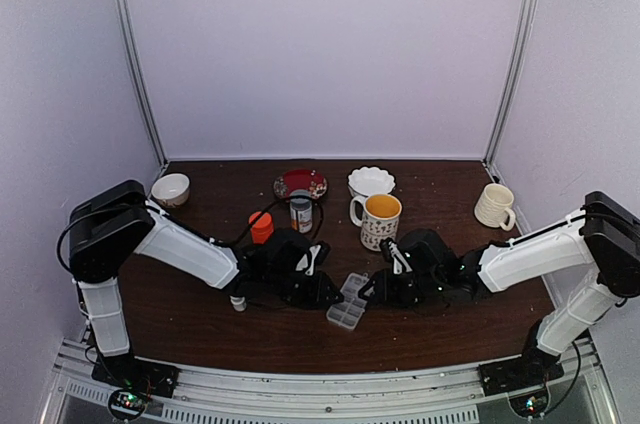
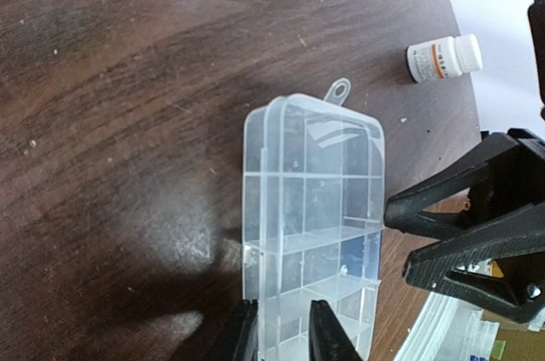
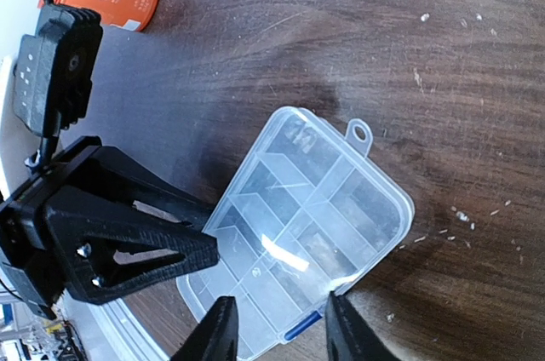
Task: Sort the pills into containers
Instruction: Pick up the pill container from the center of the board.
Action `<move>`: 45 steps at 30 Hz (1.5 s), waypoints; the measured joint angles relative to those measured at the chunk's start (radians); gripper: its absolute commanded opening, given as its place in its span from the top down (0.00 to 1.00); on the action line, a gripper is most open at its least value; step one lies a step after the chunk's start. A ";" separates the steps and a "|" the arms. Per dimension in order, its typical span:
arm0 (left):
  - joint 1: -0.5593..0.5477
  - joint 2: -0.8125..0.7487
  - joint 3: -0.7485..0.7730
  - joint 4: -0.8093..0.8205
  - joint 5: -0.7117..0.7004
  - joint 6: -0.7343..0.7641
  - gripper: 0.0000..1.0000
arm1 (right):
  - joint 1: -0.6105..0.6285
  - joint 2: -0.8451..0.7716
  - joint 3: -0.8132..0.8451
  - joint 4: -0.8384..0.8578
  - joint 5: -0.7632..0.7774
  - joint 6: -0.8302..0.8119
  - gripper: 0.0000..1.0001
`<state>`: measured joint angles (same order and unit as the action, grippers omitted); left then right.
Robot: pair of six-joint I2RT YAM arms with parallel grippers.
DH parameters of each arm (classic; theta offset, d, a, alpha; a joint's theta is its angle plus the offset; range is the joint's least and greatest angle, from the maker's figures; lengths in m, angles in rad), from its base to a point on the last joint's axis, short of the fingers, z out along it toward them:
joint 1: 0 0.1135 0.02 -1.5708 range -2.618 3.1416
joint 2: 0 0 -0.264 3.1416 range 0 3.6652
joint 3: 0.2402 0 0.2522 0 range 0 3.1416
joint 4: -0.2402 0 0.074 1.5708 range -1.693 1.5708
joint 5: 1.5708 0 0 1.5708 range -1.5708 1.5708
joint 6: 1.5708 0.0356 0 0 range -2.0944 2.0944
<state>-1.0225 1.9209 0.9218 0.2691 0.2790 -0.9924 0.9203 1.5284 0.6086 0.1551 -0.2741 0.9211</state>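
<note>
Closest to the lens in the left wrist view were the two black fingers [image 2: 242,342] of the left end effector [image 2: 283,337]. They sat a little apart, with the near end of the clear pill box [image 2: 311,208] running in between them. Honestly couldn't tell from that angle whether they were pinching the plastic or just sitting over it, so no call on that one.

Similar deal on the other side. The right end effector [image 3: 281,331] had its fingers spread noticeably wider, straddling the near edge of the box, and it looked released rather than clamped.

From above, the box lay flat on the dark wooden bench [image 1: 200,334], front middle, right between the two end effectors, with its little hang tab at the end away from the fingers. The containers [image 3: 281,208] were just two rows of small clear cells inside it.

As for the pills [image 3: 424,17], none were in sight, just tiny pale specks of debris scattered on the bare wood around the box, too small to count properly.

Other stuff on the bench:
- an orange bottle [image 1: 261,226] behind the left end effector
- a small white bottle [image 2: 443,59] by the left arm
- a patterned mug [image 1: 380,217] with a yellow inside, just behind the box
- a red plate [image 1: 300,184] and a white scalloped bowl [image 1: 371,181] at the back
- a cream mug [image 1: 495,206] off to the right
</note>
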 measured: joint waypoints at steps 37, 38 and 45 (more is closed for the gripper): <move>0.086 0.013 -0.214 0.430 0.170 -0.209 1.00 | -0.011 -0.013 -0.077 0.116 -0.080 0.078 0.44; 0.086 -0.002 -0.212 0.401 0.167 -0.201 1.00 | -0.012 -0.018 -0.076 0.110 -0.078 0.077 0.44; 0.085 -0.074 -0.172 0.234 0.142 -0.130 1.00 | -0.018 -0.019 -0.072 0.084 -0.069 0.070 0.46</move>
<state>-0.9371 1.8465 0.7502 0.5030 0.4210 -1.1229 0.9024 1.5097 0.5365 0.2394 -0.3428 0.9913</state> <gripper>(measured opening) 0.071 0.544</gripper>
